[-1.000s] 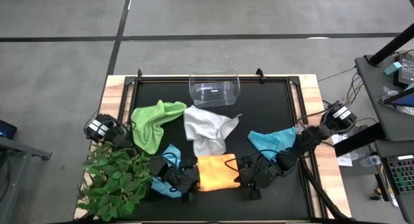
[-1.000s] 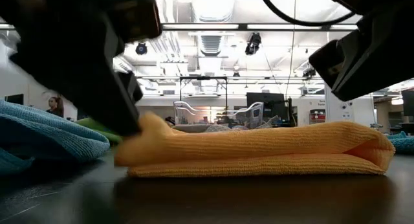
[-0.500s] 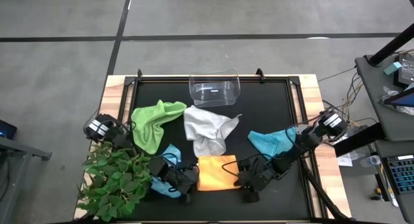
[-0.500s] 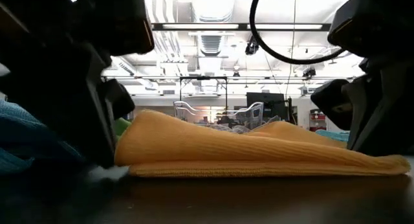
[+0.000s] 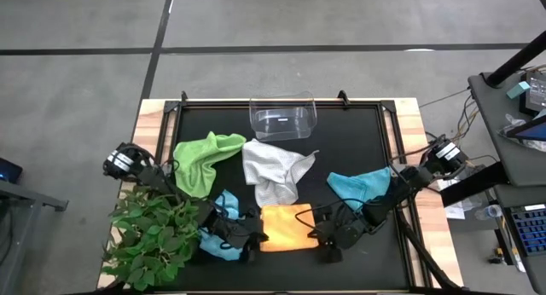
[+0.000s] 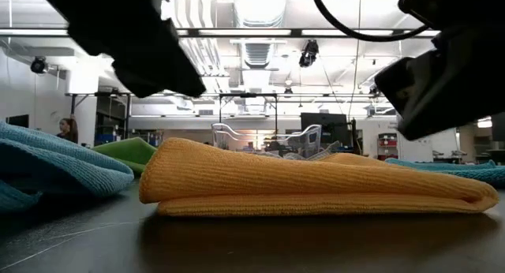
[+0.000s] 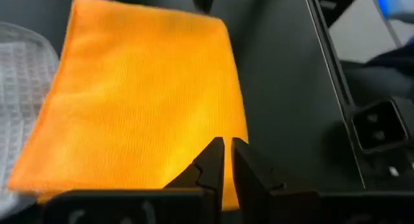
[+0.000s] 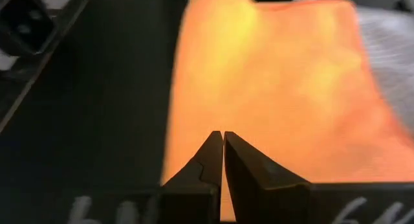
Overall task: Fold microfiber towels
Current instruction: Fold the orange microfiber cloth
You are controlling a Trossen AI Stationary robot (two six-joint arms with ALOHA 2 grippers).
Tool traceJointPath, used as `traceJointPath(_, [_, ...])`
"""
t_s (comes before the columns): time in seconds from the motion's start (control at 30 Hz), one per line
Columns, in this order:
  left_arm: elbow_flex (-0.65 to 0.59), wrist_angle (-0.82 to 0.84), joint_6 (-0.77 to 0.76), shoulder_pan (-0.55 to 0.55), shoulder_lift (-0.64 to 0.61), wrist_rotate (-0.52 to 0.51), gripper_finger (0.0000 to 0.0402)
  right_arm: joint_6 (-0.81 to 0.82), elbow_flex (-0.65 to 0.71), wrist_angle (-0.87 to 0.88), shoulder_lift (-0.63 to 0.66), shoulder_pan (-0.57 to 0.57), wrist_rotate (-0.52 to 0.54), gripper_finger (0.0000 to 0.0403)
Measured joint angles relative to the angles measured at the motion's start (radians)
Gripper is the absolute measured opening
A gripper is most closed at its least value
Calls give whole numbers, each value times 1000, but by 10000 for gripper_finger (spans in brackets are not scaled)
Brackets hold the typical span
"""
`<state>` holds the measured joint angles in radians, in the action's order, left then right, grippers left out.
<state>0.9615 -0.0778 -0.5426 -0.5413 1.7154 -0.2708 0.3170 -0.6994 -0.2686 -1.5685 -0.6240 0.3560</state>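
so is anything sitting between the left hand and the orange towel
Nothing visible. The left hand, shut, sits right at the edge of the folded orange towel, with only bare black mat beside it. The light blue towel lies behind that hand, not between them.

Both dark arms reach in low from the table's outer edges toward its near middle, elbows bent. The left gripper [image 5: 252, 237] sits low, its two fingers [image 7: 208, 166] drawn nearly together — only a thin slit shows between them. The right gripper [image 5: 317, 236] faces it from the other side, its fingers [image 8: 210, 156] pressed flat against each other — nothing is pinched in either one.
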Motion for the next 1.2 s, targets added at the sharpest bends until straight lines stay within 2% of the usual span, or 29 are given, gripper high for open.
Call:
traceJointPath(0.2, [-3,-46,0,5,67,14,15,-61,0,2,-5,54,64,9])
traceJointPath(0.37, [-4,-85,-1,4,112,86,15,-100,4,2,-5,128,65,9])
traceJointPath(0.5, [-3,-100,-2,2,145,108,15,-76,14,-2,-5,176,71,9])
traceJointPath(0.67, [-3,-103,-27,2,175,122,15,-21,49,-5,-5,194,129,9])
traceJointPath(0.97, [-3,-97,-26,3,140,145,15,5,93,-5,-6,195,145,9])
traceJointPath(1.2, [-3,-91,-19,6,85,170,15,-37,92,3,27,195,145,9])
